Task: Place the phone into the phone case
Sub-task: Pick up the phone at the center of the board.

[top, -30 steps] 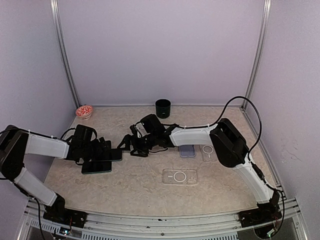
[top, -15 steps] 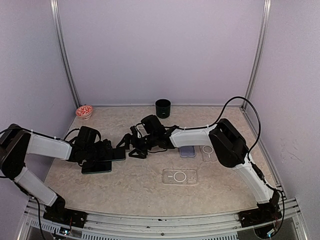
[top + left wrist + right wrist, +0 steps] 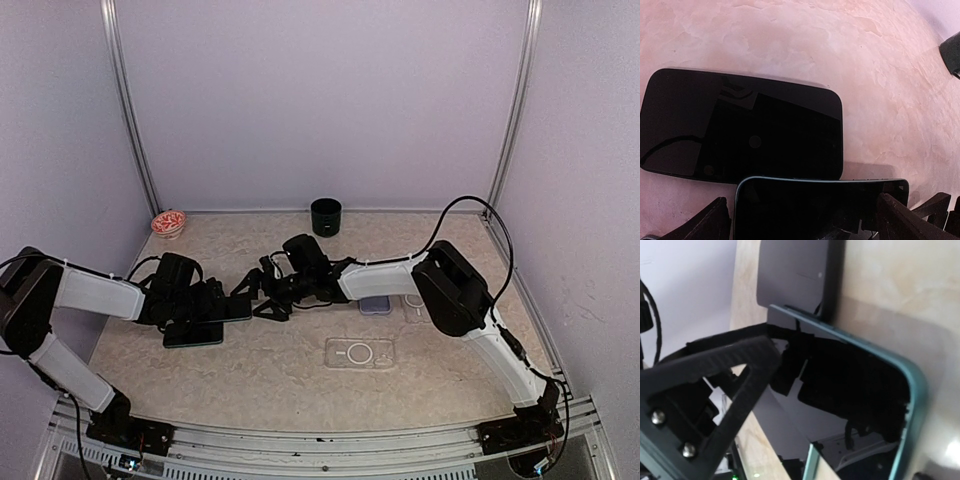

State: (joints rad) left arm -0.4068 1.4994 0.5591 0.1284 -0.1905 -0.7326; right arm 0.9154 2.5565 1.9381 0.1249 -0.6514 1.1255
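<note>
A phone with a teal edge (image 3: 233, 310) is between the open fingers of my left gripper (image 3: 218, 307), not gripped. In the left wrist view this phone (image 3: 815, 205) sits between my two fingers, partly over a second black phone (image 3: 740, 130) that lies flat on the table (image 3: 193, 334). My right gripper (image 3: 262, 296) is at the teal phone's right end, jaws spread. In the right wrist view one finger (image 3: 715, 385) reaches over the phone's glossy screen (image 3: 860, 385); the other finger is out of view. A clear phone case (image 3: 360, 352) lies flat at centre front.
A second clear case (image 3: 416, 300) and a bluish phone or case (image 3: 375, 303) lie to the right, under the right arm. A black cup (image 3: 326, 216) stands at the back. A small bowl (image 3: 168, 222) sits at the back left.
My right gripper has moved a little to the left, closer onto the teal phone's end. My left gripper shifted slightly right with the phone.
</note>
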